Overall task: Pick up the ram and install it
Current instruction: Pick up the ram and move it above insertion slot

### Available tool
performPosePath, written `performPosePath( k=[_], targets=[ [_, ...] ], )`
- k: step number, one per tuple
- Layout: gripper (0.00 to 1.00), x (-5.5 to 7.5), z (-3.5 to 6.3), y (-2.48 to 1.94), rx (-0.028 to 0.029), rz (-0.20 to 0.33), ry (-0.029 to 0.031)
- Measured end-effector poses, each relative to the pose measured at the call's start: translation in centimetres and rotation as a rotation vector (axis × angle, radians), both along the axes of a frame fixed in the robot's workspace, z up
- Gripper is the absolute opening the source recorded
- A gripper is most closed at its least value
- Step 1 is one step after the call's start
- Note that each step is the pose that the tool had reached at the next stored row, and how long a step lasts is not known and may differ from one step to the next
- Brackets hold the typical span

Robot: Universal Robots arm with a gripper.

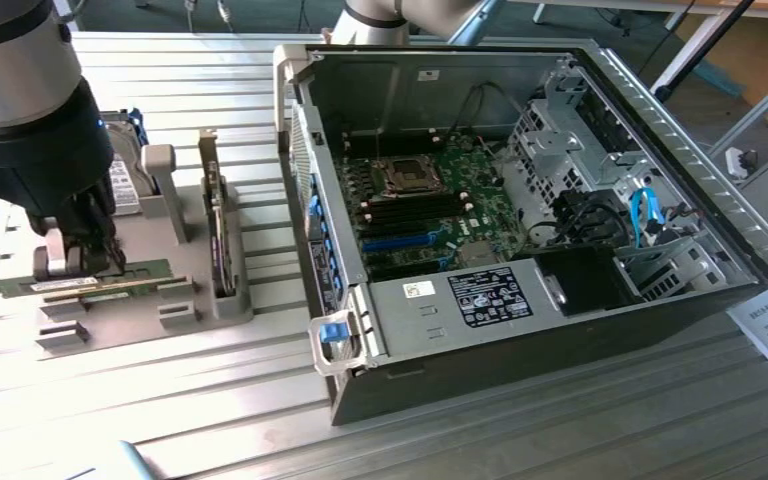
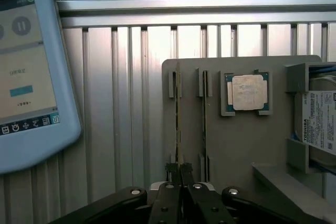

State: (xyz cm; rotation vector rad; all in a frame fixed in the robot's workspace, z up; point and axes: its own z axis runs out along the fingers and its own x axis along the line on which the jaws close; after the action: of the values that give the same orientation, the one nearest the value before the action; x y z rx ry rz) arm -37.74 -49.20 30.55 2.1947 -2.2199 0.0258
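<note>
The gripper (image 2: 181, 170) has its jaws pinching the ram (image 2: 177, 119), which is held on edge above a grey holder (image 2: 241, 150) where a twin stick (image 2: 205, 108) still stands. The ribbed aluminium tabletop (image 1: 197, 400) also carries an open computer case (image 1: 531, 365) at the exterior view's right.

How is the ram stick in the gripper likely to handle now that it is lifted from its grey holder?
Probably stiff and light: the ram is a thin board held on edge above the grey holder. It may tilt or slip, since the gripper is shut on only a narrow strip of it.
</note>
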Motion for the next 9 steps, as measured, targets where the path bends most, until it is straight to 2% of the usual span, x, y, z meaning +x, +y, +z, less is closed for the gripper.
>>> performPosePath(
  k=[7,9],
  targets=[
    [0.12,0.0,1.63,0.00,0.0000,0.000,-0.0001],
    [0.12,0.0,2.35,0.00,0.0000,0.000,0.0000]
  ],
)
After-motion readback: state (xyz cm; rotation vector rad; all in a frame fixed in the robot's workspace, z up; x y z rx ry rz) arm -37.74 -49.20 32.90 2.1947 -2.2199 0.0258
